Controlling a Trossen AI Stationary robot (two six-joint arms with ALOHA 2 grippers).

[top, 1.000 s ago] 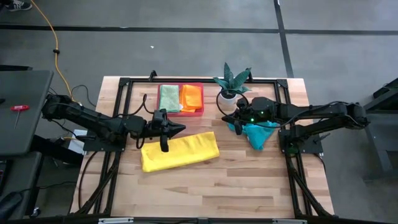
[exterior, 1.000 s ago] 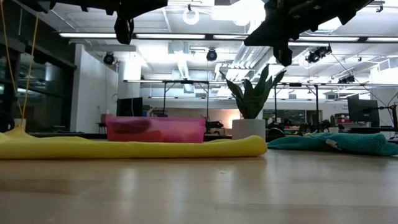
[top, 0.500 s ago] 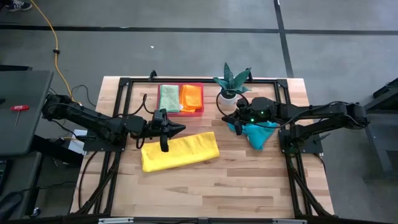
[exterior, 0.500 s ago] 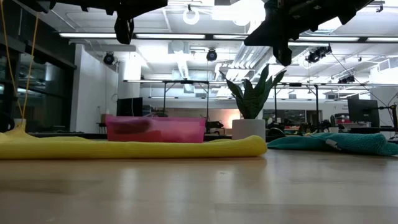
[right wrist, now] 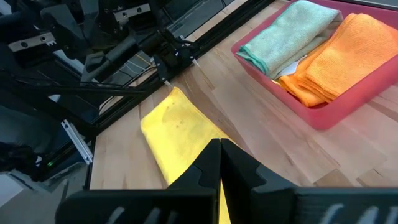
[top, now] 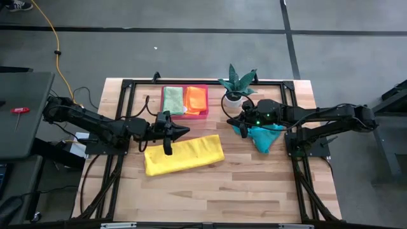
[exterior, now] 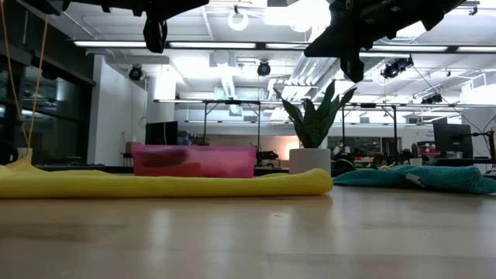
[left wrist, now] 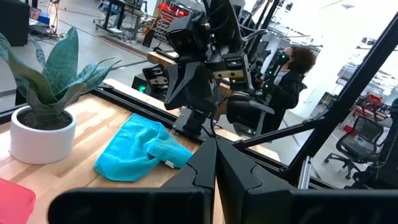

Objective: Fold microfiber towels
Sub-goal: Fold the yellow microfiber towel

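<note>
A yellow microfiber towel (top: 184, 154) lies as a long folded band on the table's middle, flat on the wood (exterior: 163, 184). A teal towel (top: 264, 135) lies crumpled at the right (left wrist: 143, 149). A light green towel (top: 173, 100) and an orange towel (top: 196, 98) lie folded in the pink tray (top: 185, 115). My left gripper (top: 186, 131) is shut, held above the yellow towel's far edge and pointing right (left wrist: 216, 155). My right gripper (top: 230, 121) is shut, held above the teal towel's left end and pointing left (right wrist: 221, 152). Neither touches anything.
A potted plant (top: 235, 86) in a white pot stands at the far edge between the tray and the teal towel. A black frame rail (top: 210, 81) borders the table. Bare wood (top: 210, 197) fills the near half. A person (left wrist: 292, 74) shows in the room behind.
</note>
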